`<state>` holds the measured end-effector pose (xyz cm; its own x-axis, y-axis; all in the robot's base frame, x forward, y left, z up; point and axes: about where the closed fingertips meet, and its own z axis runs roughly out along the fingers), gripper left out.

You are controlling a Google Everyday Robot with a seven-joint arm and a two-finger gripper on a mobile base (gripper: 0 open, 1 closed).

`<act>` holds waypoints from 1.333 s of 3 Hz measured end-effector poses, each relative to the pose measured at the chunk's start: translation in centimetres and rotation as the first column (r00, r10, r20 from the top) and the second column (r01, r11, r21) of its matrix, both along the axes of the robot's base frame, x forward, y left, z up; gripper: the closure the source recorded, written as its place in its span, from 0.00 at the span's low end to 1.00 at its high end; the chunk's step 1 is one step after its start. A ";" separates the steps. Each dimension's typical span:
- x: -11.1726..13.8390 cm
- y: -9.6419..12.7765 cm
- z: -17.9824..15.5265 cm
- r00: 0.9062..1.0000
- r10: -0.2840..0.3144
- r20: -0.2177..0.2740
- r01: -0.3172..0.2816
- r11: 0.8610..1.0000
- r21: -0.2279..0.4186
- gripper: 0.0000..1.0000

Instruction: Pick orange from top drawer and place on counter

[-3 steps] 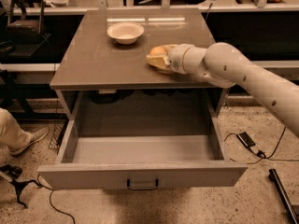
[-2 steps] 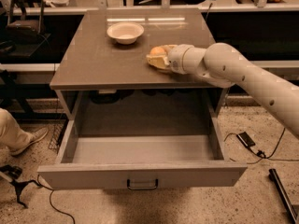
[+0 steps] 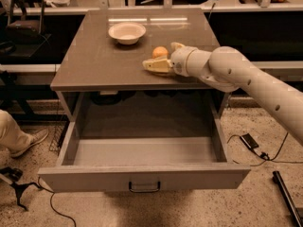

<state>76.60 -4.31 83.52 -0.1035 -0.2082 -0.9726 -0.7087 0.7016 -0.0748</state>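
Note:
The orange (image 3: 160,51) rests on the counter (image 3: 99,63), right of its middle. My gripper (image 3: 161,56) reaches in from the right, low over the counter, and is open. One finger (image 3: 155,66) lies in front of the orange and the other (image 3: 178,46) just behind and to its right, so the orange sits loosely between them. The top drawer (image 3: 142,176) is pulled fully out below the counter. Its inside shows grey floor with dark objects at the back. Its small dark handle (image 3: 144,187) is at the centre of the front panel.
A white bowl (image 3: 127,32) stands at the back left of the counter. A person's leg and shoe (image 3: 16,136) are on the floor to the left. Cables and a small black box (image 3: 250,141) lie on the floor to the right.
The fingers have spread apart and the orange, earlier held between them, now shows by itself on the counter. The arm has barely moved.

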 end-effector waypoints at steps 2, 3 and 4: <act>-2.8 -3.2 3.7 0.994 -0.052 0.095 0.048 0.998 0.048 0.00; -4.9 -6.0 6.2 0.983 -0.107 0.153 0.099 0.993 0.060 0.00; -7.1 -9.3 8.6 0.973 -0.140 0.186 0.133 0.990 0.048 0.00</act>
